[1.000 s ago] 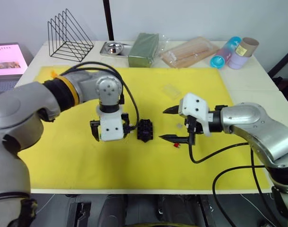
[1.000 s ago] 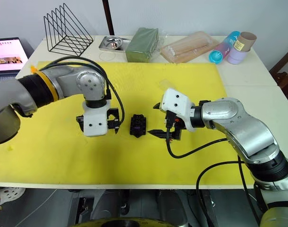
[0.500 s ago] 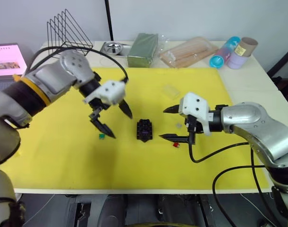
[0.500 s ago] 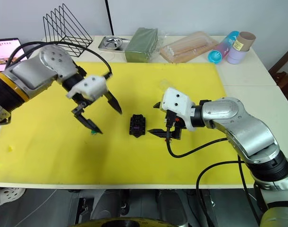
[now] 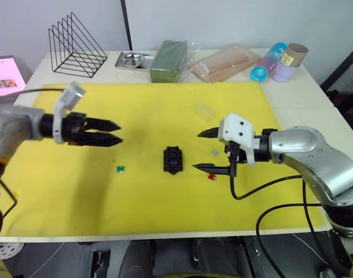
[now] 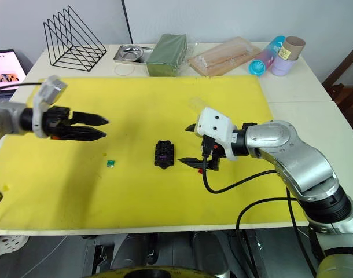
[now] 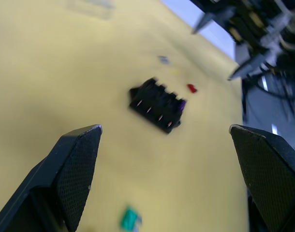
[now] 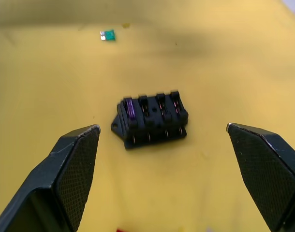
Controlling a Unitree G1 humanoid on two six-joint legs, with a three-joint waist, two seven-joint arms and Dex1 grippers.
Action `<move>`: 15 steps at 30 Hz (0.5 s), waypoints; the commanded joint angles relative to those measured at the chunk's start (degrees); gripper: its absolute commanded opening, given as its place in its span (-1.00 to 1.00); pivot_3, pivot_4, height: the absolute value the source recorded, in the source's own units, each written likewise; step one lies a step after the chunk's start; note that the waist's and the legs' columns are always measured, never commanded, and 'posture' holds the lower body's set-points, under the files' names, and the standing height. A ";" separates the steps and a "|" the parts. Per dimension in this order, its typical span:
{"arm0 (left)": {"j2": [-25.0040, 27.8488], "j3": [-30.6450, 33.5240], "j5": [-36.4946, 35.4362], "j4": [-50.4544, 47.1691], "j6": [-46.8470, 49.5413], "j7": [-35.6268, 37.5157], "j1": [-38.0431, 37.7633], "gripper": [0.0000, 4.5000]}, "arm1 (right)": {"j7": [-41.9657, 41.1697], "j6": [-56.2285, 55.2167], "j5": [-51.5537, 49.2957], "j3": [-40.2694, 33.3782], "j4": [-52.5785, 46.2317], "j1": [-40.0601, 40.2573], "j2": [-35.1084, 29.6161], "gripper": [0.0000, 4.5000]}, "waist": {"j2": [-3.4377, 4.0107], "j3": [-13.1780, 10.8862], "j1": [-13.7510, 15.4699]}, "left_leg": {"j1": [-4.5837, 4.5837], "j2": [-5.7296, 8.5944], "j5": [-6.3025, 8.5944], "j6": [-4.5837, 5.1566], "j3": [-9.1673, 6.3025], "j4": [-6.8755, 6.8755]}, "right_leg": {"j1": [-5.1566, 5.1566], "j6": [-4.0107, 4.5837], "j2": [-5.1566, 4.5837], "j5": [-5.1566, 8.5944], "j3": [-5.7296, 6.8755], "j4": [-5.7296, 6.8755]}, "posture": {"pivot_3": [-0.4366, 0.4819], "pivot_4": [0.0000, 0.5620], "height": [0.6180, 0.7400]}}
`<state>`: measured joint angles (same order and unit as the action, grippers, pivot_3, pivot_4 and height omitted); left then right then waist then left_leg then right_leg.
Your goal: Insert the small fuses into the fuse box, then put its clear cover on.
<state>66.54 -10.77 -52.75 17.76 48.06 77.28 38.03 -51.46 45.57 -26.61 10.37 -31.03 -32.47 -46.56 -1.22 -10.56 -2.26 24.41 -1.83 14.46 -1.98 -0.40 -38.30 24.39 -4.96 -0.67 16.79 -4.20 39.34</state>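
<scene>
Right gripper (image 5: 206, 150): fingers apart, nothing between them, hanging just right of the fuse box (image 5: 173, 159) and aimed at it. Left gripper (image 5: 110, 132): fingers apart too, empty, well off to the left of the box over the yellow mat (image 5: 147, 110).

Fuse box sits mid-mat. The right wrist view shows the purple fuse (image 8: 130, 109) seated in one end slot; the other three slots look empty. Green fuse (image 5: 120, 169) lies loose on the mat between the left gripper and the box, nearer the gripper. Red fuse (image 5: 212, 175) lies just under the right gripper's lower finger. Pale grey fuse (image 5: 214, 152) sits on the mat between the right fingers as seen from above. Clear cover (image 5: 203, 111) is further back on the mat, behind the right gripper.

Risks, my read:
- Fuses are tiny against these fingers, so a pinch can flick one away or grab it skewed, and then it won't seat.
- The box isn't held, so pressing a fuse in one-handed could slide or tip it.
- The red fuse is so close to the lower finger that a sideways move could knock it.

Hard to make out: the cover is faint and its edges barely read. The grey fuse's orientation is too small to tell.
</scene>
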 commanded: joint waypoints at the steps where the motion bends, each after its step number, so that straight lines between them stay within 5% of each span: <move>1: 0.68 5.46 -1.60 -2.07 6.89 -0.61 -5.33 0.99 | -0.34 -1.33 0.00 -0.73 -0.41 -1.60 0.58 1.00 | 0.00 0.00 0.17 | 0.00 0.00 0.00 0.00 0.03 0.00 | -0.01 0.00 -0.02 0.00 0.00 0.00 | -0.05 -0.47 1.00; 6: -1.75 8.49 -1.55 -4.06 16.40 -4.02 -10.06 0.99 | -1.26 -1.92 0.66 0.11 0.26 -2.37 0.91 1.00 | -0.02 0.00 0.76 | 0.00 0.01 0.00 -0.01 0.06 -0.01 | -0.02 0.00 -0.03 0.00 0.02 0.00 | -0.05 -0.47 1.00; 11: -4.79 10.73 -1.24 -2.84 24.95 -7.83 -12.07 0.44 | -1.43 -2.31 1.92 1.60 0.34 -2.71 1.06 1.00 | -0.02 0.00 1.10 | -0.01 0.03 0.00 -0.01 0.07 -0.01 | -0.01 0.01 0.01 0.00 0.02 0.00 | -0.05 -0.47 1.00; 15: -6.16 12.43 -1.45 -2.65 29.51 -9.04 -11.75 0.44 | -1.08 -1.76 1.91 1.90 -0.16 -2.94 1.48 1.00 | -0.03 0.01 1.20 | -0.01 0.02 0.00 -0.01 0.06 -0.02 | -0.01 0.01 0.00 -0.01 0.03 0.01 | -0.05 -0.47 1.00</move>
<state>60.15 -0.72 -53.70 15.54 75.91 68.42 25.45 -52.66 44.31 -24.80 12.93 -29.99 -34.21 -45.36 -1.25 -10.55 -1.06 24.40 -1.80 14.46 -1.99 -0.34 -38.31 24.37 -4.94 -0.67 16.79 -4.17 39.35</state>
